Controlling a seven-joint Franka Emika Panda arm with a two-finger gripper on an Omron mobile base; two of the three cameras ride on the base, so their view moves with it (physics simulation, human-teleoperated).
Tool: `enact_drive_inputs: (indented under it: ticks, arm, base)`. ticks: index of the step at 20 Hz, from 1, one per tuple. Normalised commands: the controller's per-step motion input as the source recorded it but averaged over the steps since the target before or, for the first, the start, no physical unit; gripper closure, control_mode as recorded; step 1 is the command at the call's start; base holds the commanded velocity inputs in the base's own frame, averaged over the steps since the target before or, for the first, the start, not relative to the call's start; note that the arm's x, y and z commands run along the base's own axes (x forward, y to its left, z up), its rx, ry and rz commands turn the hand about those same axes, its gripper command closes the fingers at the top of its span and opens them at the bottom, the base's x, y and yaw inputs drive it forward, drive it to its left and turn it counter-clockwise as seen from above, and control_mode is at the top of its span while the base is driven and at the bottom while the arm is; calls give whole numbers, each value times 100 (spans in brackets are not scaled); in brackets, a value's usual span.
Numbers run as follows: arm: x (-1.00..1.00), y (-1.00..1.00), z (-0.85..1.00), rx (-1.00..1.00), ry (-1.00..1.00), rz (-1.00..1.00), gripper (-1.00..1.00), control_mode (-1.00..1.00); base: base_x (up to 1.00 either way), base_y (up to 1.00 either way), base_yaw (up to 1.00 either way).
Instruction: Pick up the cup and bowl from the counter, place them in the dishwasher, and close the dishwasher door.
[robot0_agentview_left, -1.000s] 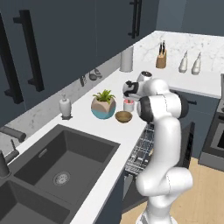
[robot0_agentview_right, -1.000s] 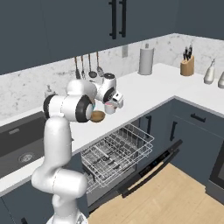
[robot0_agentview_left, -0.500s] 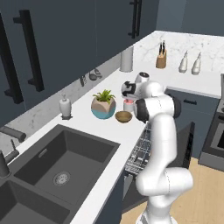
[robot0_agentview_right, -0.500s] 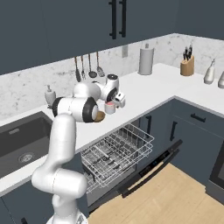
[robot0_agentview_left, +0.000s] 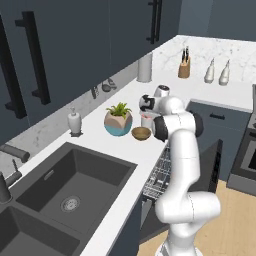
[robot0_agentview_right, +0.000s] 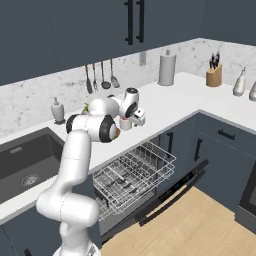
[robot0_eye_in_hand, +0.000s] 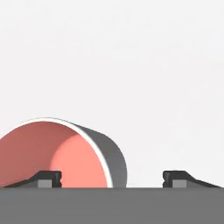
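Change since earlier frame: arm has reached farther over the counter (robot0_agentview_left: 165, 82), bringing the gripper (robot0_eye_in_hand: 112, 178) down at the cup (robot0_eye_in_hand: 65, 155).
Gripper: jaws spread wide, straddling the cup's rim; one fingertip (robot0_eye_in_hand: 48, 178) sits inside the salmon-red mouth, the other outside, clear of the wall; nothing clamped.
Cup: upright on the counter, just beside the bowl (robot0_agentview_left: 141, 133).
Bowl: near the plant pot (robot0_agentview_left: 118, 123).
Dishwasher: door (robot0_agentview_right: 172, 192) lowered, wire rack (robot0_agentview_right: 131, 175) pulled out.

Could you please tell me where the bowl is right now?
The bowl sits on the counter in the left base view, just right of the plant pot, near the counter's front edge.
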Motion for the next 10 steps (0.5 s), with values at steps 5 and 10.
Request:
enact_drive_inputs:
  ticks: [5, 10]
  arm:
    - [0, 0, -31, 0, 9, -2, 100, -100]
    - [-27, -16, -12, 1, 2, -4, 100, -100]
  base:
    - [0, 0, 0]
    - [0, 0, 0]
